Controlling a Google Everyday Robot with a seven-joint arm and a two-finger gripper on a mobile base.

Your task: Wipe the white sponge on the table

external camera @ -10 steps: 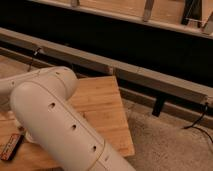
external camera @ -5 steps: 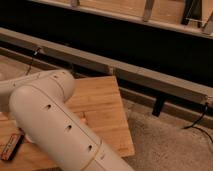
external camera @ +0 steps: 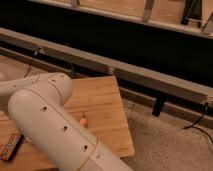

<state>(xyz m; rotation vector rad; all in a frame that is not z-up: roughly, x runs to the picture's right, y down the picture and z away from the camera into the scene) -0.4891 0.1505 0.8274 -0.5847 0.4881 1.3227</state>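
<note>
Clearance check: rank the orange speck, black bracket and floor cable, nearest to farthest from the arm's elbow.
Pincer out of view.
1. Orange speck, on the table beside the elbow.
2. Black bracket, under the rail.
3. Floor cable, far right.

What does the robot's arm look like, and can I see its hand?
The arm is thick, rounded tube sections in smooth off-white, dotted with small dark round holes; a thin tan seam rings the lower section. No cables show on it. The gripper is outside the picture, so nothing can be said of it.
</note>
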